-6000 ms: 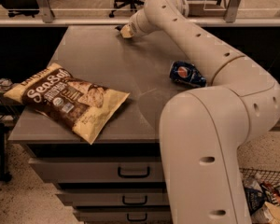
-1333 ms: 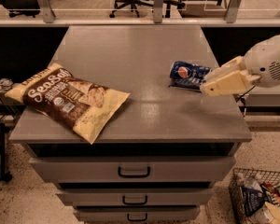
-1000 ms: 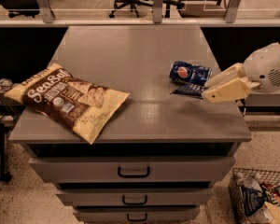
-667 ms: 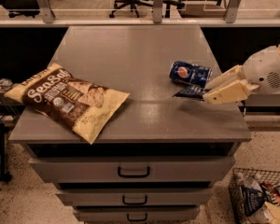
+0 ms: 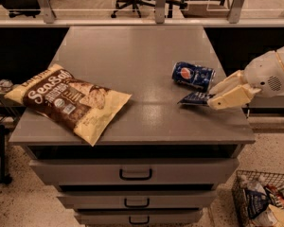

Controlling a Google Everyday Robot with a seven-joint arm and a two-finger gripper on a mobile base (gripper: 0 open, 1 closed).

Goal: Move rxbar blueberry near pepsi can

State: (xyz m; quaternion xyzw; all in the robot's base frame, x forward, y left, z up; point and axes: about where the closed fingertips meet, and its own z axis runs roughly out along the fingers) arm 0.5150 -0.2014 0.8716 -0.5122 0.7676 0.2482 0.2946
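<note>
Releasing flat navy rxbar blueberry (image 5: 193, 98), cream jaws opening at it at right, beside sideways-lying cylindrical pepsi can (image 5: 193, 75).

gripper (image 5: 212, 98) over right edge of desk (image 5: 132, 51), arm (image 5: 273, 74) behind it cut by frame | rxbar blueberry (image 5: 193, 98) at its tip: gripper-side end hidden, lettering too small | basket (image 5: 238, 187) below it: cut by frame corner
</note>
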